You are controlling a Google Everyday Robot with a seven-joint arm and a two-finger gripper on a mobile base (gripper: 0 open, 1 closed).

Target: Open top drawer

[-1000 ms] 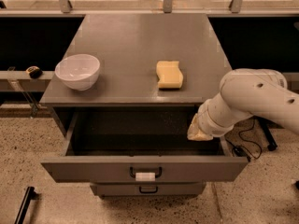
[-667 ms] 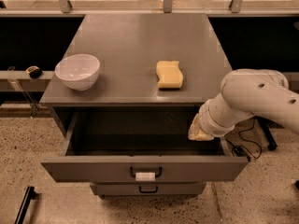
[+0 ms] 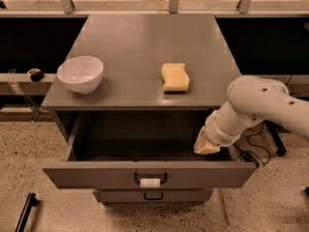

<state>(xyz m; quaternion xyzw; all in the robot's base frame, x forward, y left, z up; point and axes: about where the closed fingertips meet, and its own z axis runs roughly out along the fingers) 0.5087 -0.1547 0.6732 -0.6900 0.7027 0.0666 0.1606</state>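
Note:
The top drawer (image 3: 96,175) of the grey cabinet stands pulled far out, its dark inside open to view. Its black handle (image 3: 150,178) with a small white tag (image 3: 149,182) is at the middle of the front panel. My white arm comes in from the right, and my gripper (image 3: 206,148) hangs over the drawer's right front part, apart from the handle. Only its tan end shows. A narrower drawer (image 3: 152,195) with a plain black handle sits shut below.
A white bowl (image 3: 80,74) stands on the cabinet top (image 3: 145,47) at the left. A yellow sponge (image 3: 175,77) lies right of the middle. Cables (image 3: 251,149) lie on the speckled floor at the right. A black bar (image 3: 24,211) lies at the lower left.

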